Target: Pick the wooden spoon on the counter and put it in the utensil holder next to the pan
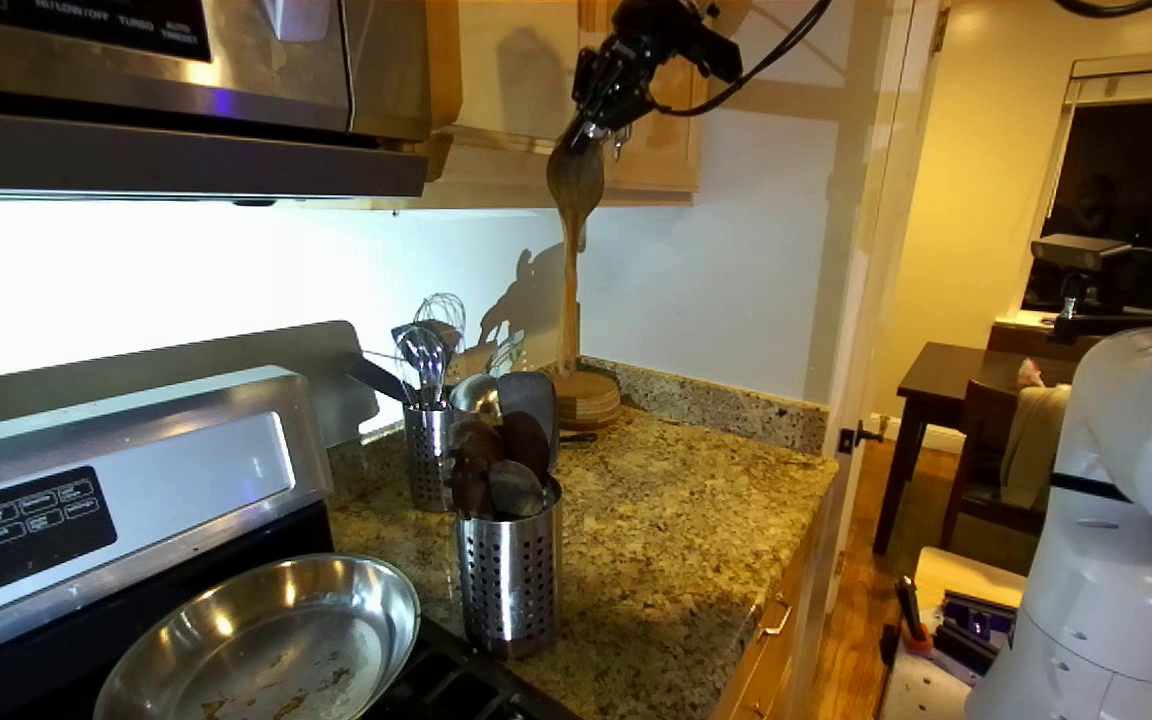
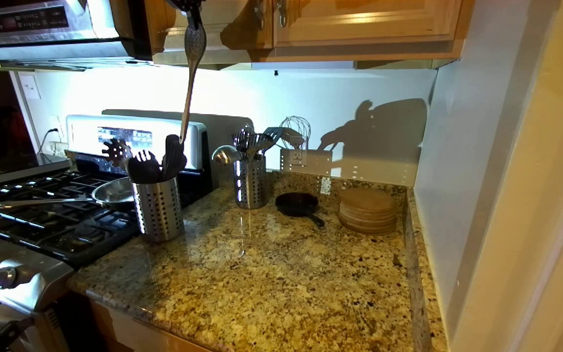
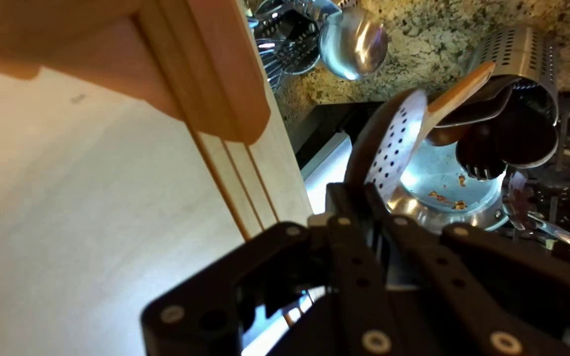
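Note:
The wooden spoon [image 1: 576, 185] hangs upright in the air, handle down, in both exterior views [image 2: 195, 46]. My gripper [image 1: 591, 130] is shut on the top of its bowl; in the wrist view the fingertips [image 3: 356, 193] pinch the bowl [image 3: 396, 141], which shows small dark holes. The utensil holder [image 1: 508, 580], a perforated steel cylinder with dark brown utensils, stands on the granite counter [image 2: 271, 274] beside the pan [image 1: 286, 640]. The handle's tip lies above the counter; in an exterior view it overlaps the tops of the holder's [image 2: 158, 210] utensils. I cannot tell if it touches them.
A second perforated holder [image 2: 250, 183] with silver whisk and ladle stands farther back. A small black skillet [image 2: 297, 204] and a stack of round wooden boards [image 2: 367, 210] sit by the wall. Cabinets [image 2: 369, 24] and a microwave [image 1: 156, 100] hang close to the gripper's height.

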Robot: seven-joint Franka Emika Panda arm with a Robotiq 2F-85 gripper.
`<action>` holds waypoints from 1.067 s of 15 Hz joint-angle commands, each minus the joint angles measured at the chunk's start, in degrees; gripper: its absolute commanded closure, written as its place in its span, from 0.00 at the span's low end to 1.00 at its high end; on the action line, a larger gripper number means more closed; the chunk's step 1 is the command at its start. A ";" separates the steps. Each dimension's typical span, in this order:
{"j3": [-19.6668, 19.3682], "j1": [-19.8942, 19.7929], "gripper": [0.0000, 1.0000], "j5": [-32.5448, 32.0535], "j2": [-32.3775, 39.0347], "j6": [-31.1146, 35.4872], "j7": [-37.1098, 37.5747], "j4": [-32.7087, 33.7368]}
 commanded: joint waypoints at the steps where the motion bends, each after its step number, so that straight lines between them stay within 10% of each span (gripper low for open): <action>1: 0.38 2.57 0.95 -1.38 0.12 -1.76 -0.71 1.98; 16: 4.07 6.60 0.95 -5.03 0.78 -2.44 -3.84 6.65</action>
